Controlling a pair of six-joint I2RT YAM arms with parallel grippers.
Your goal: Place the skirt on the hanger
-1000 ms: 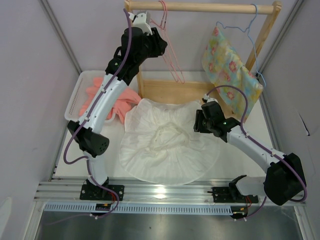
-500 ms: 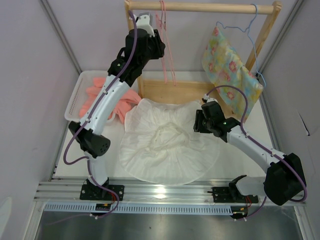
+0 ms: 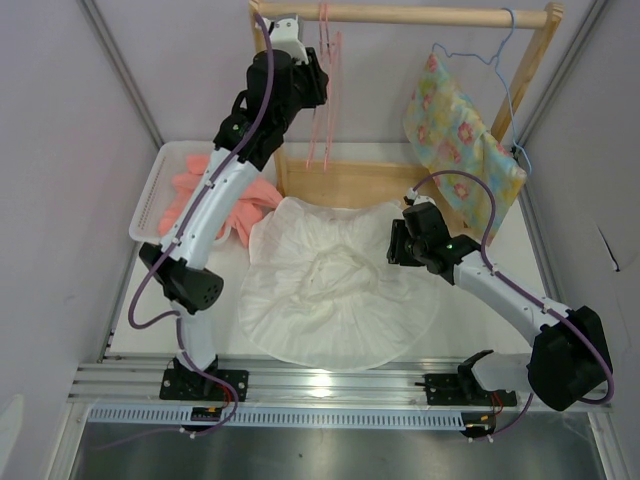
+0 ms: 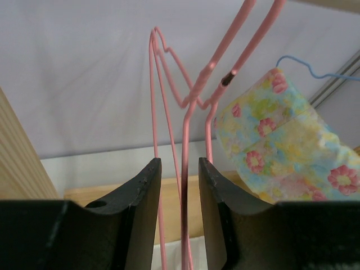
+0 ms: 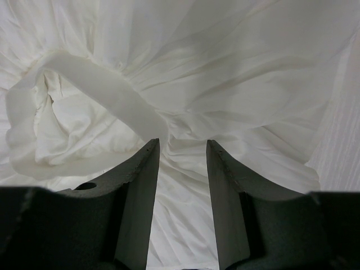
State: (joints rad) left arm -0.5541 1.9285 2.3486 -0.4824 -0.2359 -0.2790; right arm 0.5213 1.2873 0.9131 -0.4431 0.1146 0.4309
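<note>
The white ruffled skirt (image 3: pixel 335 285) lies spread flat on the table, its gathered waist bunched near its middle (image 5: pixel 67 112). The thin pink hanger (image 3: pixel 325 110) hangs by its hook from the wooden rail. My left gripper (image 3: pixel 318 88) is raised up to it. In the left wrist view the pink wires of the hanger (image 4: pixel 185 140) run between the open fingers of the left gripper (image 4: pixel 180 163), with a gap on each side. My right gripper (image 3: pixel 393 245) hovers open over the skirt's right half. Only white fabric (image 5: pixel 225 84) shows below the right gripper (image 5: pixel 181 143).
A wooden rack (image 3: pixel 400 14) stands at the back. A light blue wire hanger (image 3: pixel 480 55) on it carries a yellow floral cloth (image 3: pixel 460 140), also seen from the left wrist (image 4: pixel 281 135). A white basket (image 3: pixel 160 170) at left holds salmon-pink clothes (image 3: pixel 250 200).
My left gripper has shifted slightly up. The pink hanger's lower part has swung left and now hangs steeper. The right arm and the skirt have not moved.
</note>
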